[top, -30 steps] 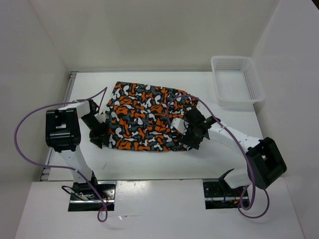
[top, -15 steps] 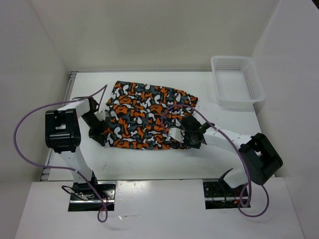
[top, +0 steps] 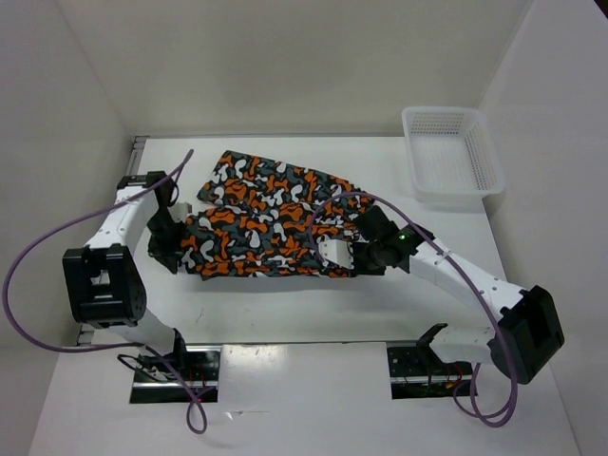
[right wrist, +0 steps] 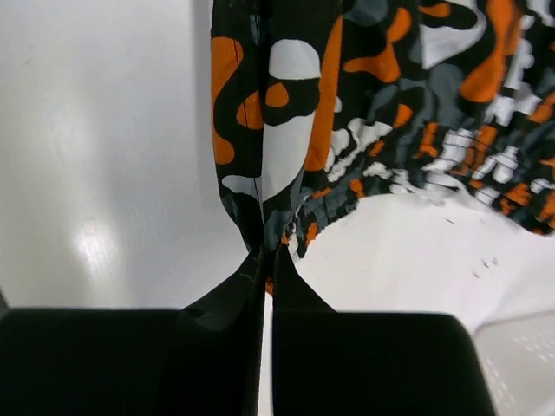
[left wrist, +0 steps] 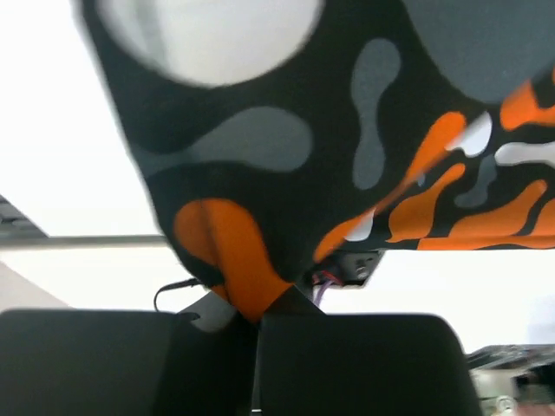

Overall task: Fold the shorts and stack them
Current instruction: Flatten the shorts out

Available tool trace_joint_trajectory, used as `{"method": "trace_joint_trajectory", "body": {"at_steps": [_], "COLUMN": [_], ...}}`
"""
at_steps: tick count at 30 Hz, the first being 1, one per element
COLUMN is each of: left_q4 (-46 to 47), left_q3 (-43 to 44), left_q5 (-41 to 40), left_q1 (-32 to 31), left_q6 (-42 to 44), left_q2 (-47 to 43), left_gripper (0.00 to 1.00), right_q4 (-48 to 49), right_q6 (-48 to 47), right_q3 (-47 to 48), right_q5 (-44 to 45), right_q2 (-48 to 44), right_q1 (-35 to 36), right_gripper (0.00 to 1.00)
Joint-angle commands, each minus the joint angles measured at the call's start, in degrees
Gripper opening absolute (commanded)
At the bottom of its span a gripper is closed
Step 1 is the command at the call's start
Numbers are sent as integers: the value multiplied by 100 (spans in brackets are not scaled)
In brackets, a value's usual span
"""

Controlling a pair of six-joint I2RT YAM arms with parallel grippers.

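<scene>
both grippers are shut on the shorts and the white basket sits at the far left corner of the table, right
Not quite. The white basket sits at the far right corner of the table, not the far left; the top external view shows it. The rest holds: the left gripper and the right gripper are each shut on the shorts.

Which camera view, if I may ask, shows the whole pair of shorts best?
The top external view: it shows the shorts whole, both ends pinched. The left wrist view shows only a blurred corner close up; the right wrist view, one pinched edge and nearby fabric.
</scene>
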Motion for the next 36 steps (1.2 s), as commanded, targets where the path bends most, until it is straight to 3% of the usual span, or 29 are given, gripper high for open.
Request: {"method": "trace_joint_trajectory", "body": {"at_steps": [1, 4, 7, 9, 10, 15, 18, 26, 28, 30, 32, 34, 36], "left_q4": [-268, -268, -268, -268, -268, 268, 470, -268, -268, -268, -268, -268, -268], "left_q3": [-512, -1181, -701, 18, 857, 2858, 3884, 6674, 6675, 5949, 5045, 3516, 2593], "left_q5": [-663, -532, -189, 224, 338, 708, 778, 1271, 1193, 947, 780, 456, 392], "left_q1": [-405, -1073, -1180, -961, -777, -520, -354, 253, 332, 175, -10, -282, -414], "left_q6": [38, 38, 38, 38, 38, 38, 38, 38, 38, 38, 38, 38, 38], "left_q2": [-353, -863, -1005, -638, -471, 391, 603, 1456, 1334, 1106, 640, 307, 103], "left_gripper": [2, 2, 0, 0, 0, 0, 0, 0, 0, 0, 0, 0, 4], "right_q4": [-941, -941, -854, -582, -406, 1874, 2581, 3049, 2866, 2620, 2549, 2479, 2356], "right_q6": [-268, -268, 135, 451, 539, 1575, 1945, 2052, 1974, 1667, 1000, 482, 426], "right_q3": [16, -169, 39, 295, 557, 1182, 1656, 3011, 3328, 3163, 2420, 1767, 1036], "right_q5": [39, 39, -49, -49, -49, 704, 1022, 1393, 1279, 1216, 1147, 1146, 1059], "right_q2": [70, -238, -388, -240, -160, 218, 464, 1000, 1001, 922, 494, 124, -298], "right_q1": [0, 219, 387, 387, 283, -542, -1017, -1327, -1266, -1143, -818, -285, 95], "right_gripper": [0, 0, 0, 0, 0, 0, 0, 0, 0, 0, 0, 0, 0]}}
